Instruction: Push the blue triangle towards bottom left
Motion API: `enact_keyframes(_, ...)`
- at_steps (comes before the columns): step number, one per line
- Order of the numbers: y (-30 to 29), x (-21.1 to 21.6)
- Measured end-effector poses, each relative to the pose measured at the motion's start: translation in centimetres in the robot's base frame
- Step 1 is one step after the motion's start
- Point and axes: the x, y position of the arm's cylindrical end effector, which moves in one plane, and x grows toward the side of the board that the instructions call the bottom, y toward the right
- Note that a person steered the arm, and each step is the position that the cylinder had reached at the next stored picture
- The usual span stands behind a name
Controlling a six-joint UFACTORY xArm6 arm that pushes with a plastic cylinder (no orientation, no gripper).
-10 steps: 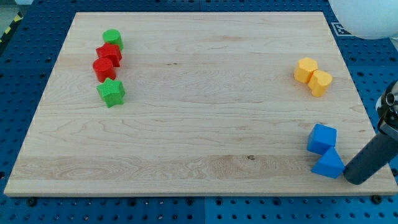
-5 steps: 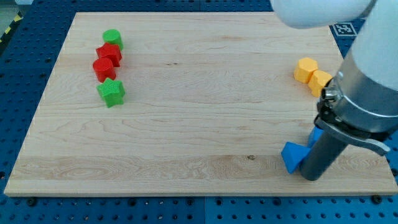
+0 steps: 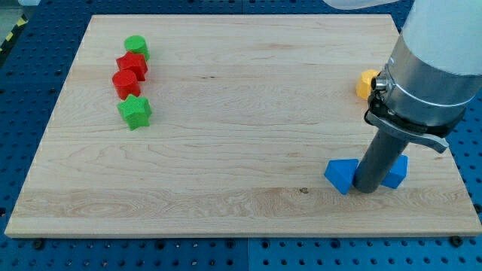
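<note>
Camera view: my tip (image 3: 367, 188) betw blue triangle (image 3: 341, 175), half-hidden blue block (image 3: 397, 172).

The wooden bench (image 3: 241, 105) carries eight blocks or so. At about 10 o'clock, near the view's left edge, sits a column: a green cylinder (image 3: 136, 47), a red block (image 3: 133, 64), a second red block (image 3: 125, 81) touching it, and a green star (image 3: 135, 111). At 3 o'clock a yellow block (image 3: 365, 81) shows only partly. At 4 o'clock lie the blue triangle (image 3: 342, 175) and a blue block (image 3: 397, 172), with my tip (image 3: 366, 188) down between them, seemingly touching the triangle.
</note>
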Motion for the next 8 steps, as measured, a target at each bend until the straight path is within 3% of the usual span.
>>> enact_keyframes(5,-6.1,-4.1)
enact_keyframes(8,-9.2,-4.4)
